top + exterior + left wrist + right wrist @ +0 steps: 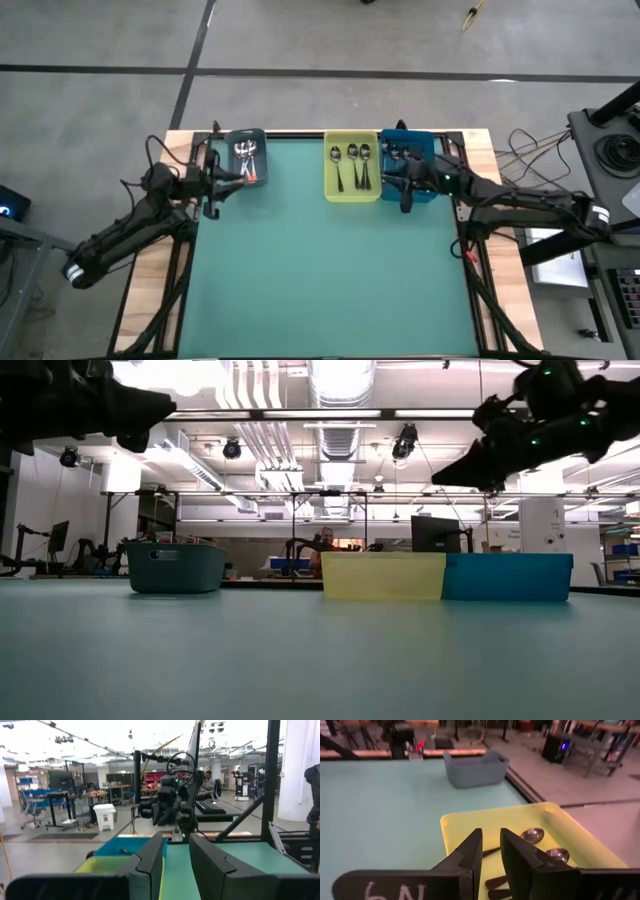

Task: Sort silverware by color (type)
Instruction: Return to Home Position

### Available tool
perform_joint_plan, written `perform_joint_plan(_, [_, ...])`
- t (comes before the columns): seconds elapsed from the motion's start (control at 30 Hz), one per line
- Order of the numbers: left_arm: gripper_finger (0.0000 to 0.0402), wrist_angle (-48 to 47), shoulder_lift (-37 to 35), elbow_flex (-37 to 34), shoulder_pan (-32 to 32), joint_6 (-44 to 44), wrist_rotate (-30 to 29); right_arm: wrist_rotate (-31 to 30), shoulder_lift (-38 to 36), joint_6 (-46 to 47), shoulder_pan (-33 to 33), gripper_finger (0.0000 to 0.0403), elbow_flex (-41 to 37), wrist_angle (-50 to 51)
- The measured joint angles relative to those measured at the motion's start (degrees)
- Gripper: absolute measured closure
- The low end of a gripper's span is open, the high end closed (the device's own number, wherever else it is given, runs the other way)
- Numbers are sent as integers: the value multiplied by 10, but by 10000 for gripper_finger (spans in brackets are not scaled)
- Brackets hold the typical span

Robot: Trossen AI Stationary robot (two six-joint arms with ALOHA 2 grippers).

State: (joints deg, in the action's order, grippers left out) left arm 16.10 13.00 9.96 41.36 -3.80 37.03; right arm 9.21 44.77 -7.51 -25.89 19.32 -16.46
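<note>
High view: the left end effector [236, 180] hovers by the grey plastic bin [245, 135] – the right end effector [388, 180] over the blue bin beside the yellow plastic tray [334, 190] of black-handled metal spoons [352, 166] – both slightly parted, empty.

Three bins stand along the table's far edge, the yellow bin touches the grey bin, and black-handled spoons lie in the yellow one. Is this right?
One point is wrong. The yellow bin touches the blue bin, not the grey bin, which stands apart from both. The high view shows this. The black-handled spoons do lie in the yellow bin.
</note>
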Motion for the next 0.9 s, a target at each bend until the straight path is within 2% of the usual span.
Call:
perform_joint_plan(0.33, [322, -33, -23, -17, 0, 3, 0, 0, -100, 24, 0, 344, -97, -70])
perform_joint_plan(0.47, [322, -4, -29, -56, 0, -14, 1, 0, -136, 24, 0, 344, -130, -71])
perform_joint_plan(0.57, [322, 52, -36, -93, 0, -51, 18, 0, -162, 17, 0, 344, -156, -84])
perform_joint_plan(0.67, [322, 62, -43, -92, -1, -79, 35, 0, -185, 23, 0, 344, -186, -117])
perform_joint_plan(0.77, [322, 74, -53, -92, -1, -83, 50, 5, -201, 30, 0, 344, -186, -104])
perform_joint_plan(0.83, [322, 62, -59, -94, -1, -77, 45, 20, -203, 31, 0, 344, -186, -103])
perform_joint_plan(0.9, [322, 35, -60, -94, 0, -76, 14, 24, -203, 36, 0, 344, -186, -99])
